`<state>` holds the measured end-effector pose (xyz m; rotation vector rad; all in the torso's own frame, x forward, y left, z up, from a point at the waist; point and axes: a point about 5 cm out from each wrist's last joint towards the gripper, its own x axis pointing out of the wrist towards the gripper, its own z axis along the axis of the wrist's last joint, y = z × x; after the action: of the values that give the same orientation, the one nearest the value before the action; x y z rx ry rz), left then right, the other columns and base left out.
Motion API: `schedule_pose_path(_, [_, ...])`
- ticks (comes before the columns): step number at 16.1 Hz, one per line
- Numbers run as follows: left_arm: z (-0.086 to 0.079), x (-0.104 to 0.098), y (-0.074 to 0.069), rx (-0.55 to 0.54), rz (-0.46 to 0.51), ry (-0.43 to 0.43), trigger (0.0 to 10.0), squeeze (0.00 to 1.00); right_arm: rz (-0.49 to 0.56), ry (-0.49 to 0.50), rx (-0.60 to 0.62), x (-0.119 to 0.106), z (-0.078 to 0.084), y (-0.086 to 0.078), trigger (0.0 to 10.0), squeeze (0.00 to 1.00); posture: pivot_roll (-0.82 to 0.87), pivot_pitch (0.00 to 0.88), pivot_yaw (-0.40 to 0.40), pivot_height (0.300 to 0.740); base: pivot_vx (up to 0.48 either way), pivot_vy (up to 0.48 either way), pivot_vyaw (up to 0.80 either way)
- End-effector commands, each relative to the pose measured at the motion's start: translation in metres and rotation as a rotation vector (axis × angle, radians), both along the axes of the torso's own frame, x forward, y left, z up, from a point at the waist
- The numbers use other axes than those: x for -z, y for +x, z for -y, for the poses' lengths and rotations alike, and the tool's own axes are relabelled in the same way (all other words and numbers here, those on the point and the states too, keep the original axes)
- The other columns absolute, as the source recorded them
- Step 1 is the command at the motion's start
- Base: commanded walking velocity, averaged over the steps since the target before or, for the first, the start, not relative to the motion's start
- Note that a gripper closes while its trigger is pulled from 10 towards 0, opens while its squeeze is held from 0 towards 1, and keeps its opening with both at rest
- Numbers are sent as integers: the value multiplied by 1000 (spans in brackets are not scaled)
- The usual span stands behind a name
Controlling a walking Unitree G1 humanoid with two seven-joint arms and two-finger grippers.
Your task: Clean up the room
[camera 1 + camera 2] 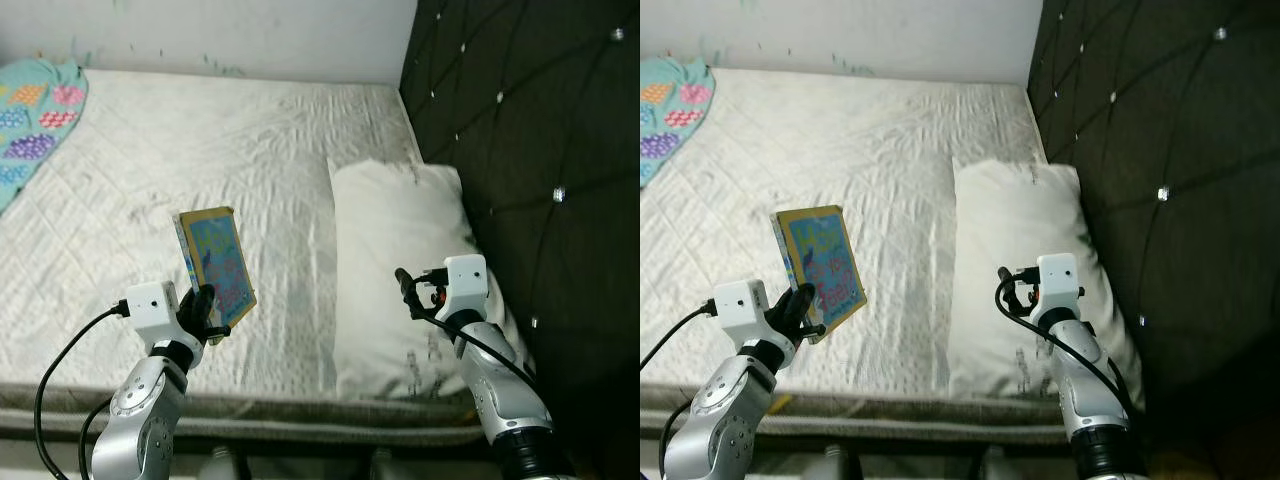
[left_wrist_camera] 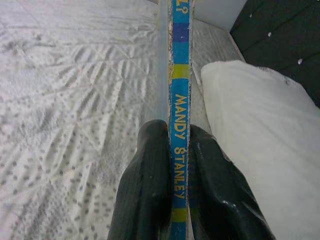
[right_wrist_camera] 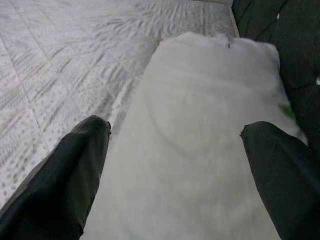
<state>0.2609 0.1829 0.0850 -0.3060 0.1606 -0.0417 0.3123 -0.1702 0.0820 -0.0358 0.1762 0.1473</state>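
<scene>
Bed tidying partly under way, as you are seeing it from the head cameras. Your left gripper is pinching a children's book by its lower edge, jaws pressed against both covers, and is holding it upright in the air above the mattress, left of the pillow. The left wrist view is showing the blue spine running straight out between the two black fingers. Your right gripper is hovering over the pillow's near half, jaws spread wide and holding nothing. Judged from this, the book is lifted but not yet put away. A patterned blanket is lying crumpled far left of the pillow, awaiting your attention.
</scene>
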Motion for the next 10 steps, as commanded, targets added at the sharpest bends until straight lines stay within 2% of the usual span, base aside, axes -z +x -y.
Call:
schedule_pose_path(1, [0,-6,-1,-1,28,3,10000,0,-1,3,-9,0,0,0,10000,0,-38,113,-27,620,0,0,0])
schedule_pose_path(10, [-1,-8,-1,-29,34,2,10000,0,17,-17,-22,-8,2,8,10000,0,-39,119,-30,620,0,0,0])
